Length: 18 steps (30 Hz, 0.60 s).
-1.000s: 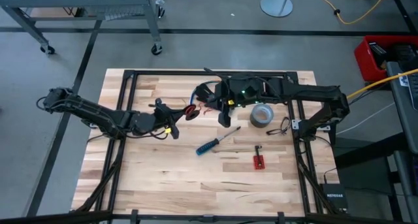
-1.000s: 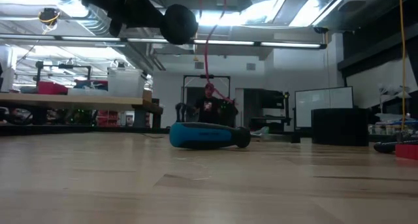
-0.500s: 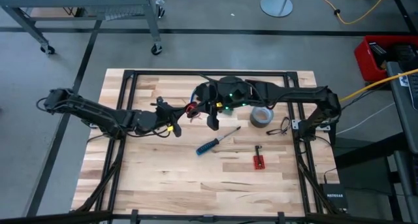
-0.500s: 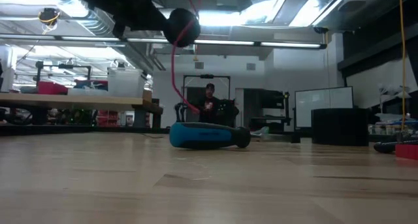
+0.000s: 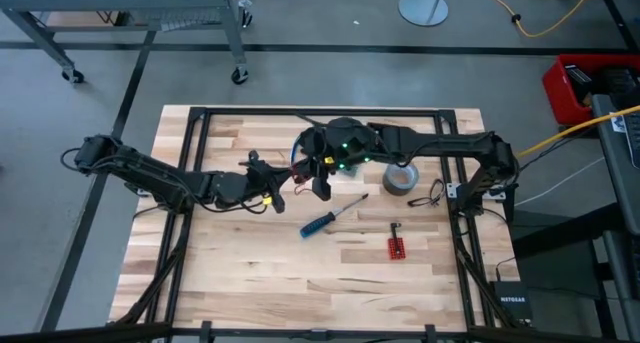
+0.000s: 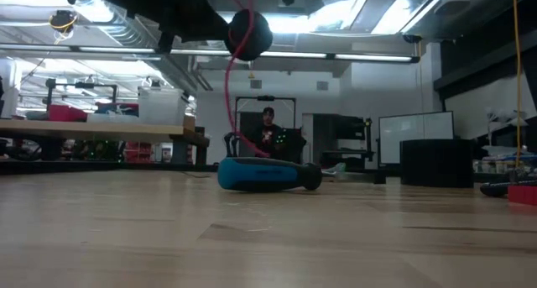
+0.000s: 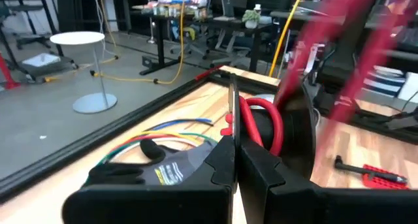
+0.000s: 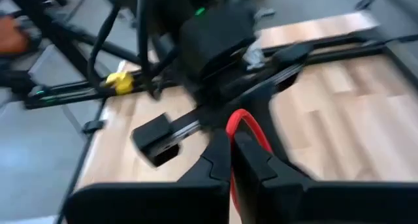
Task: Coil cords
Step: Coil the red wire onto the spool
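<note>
A red cord (image 5: 293, 168) runs between my two grippers over the table's middle. In the low view the red cord (image 6: 228, 95) hangs in a slack loop, and its lower end reaches down behind the blue screwdriver handle (image 6: 260, 175). My left gripper (image 5: 282, 180) is shut on the cord, next to a dark round coil (image 7: 297, 129). My right gripper (image 5: 321, 185) is shut on the same red cord, just right of the left gripper. A second dark cord (image 5: 432, 195) lies on the table at the right. My left gripper pinches the cord between its two shut fingers (image 7: 225, 162), clear of the table. A red loop (image 7: 261, 119) and a thin dark strip (image 7: 233, 100) stick out just past the tips. My right gripper pinches the red cord (image 8: 243, 127) between its two shut fingers. The cord arcs out past the tips, lifted clear of the table.
A blue-handled screwdriver (image 5: 320, 223) lies near the middle. A grey tape roll (image 5: 400, 177) sits to the right, and a small red part (image 5: 397, 247) lies nearer the front. Coloured wires (image 7: 176, 129) lie at the far side. A person (image 6: 268, 133) stands in the room beyond.
My right gripper has gone toward the table's left edge, closer to my left gripper, keeping hold of the red cord. The cord, which ran straight down in the low view, now hangs in a slack curved loop.
</note>
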Available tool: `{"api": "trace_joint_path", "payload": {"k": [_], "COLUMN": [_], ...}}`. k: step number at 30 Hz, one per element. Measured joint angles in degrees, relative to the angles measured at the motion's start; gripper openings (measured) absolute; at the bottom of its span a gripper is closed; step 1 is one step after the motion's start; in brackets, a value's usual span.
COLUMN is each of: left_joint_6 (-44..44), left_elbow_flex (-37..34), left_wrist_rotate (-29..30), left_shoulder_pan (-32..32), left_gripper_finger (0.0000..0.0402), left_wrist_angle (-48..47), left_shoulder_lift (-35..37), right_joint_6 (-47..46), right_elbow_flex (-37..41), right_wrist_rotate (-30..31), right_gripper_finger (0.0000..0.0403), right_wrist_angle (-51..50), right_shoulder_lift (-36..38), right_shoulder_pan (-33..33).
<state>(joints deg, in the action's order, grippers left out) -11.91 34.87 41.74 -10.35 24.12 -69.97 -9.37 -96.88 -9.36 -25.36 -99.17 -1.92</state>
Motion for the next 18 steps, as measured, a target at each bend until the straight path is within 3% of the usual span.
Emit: {"api": "trace_joint_path", "payload": {"k": [6, 18], "left_joint_6": [1.9, 3.2], "left_elbow_flex": [0.0, 0.0], "left_wrist_rotate": [0.4, 5.2], "left_shoulder_pan": [0.4, 0.6], "left_gripper_finger": [0.0000, 0.0000], "left_wrist_angle": [2.5, 5.3], "left_shoulder_lift": [0.0, 0.2], "right_joint_6": [-1.5, -2.2], "right_elbow_flex": [0.0, 0.2], "right_wrist_rotate": [-4.2, -2.7], "right_gripper_finger": [0.0001, 0.0001], "right_wrist_angle": [-0.1, -2.3], "right_shoulder_lift": [-2.3, -3.6], "right_shoulder_pan": [0.1, 1.4]}}
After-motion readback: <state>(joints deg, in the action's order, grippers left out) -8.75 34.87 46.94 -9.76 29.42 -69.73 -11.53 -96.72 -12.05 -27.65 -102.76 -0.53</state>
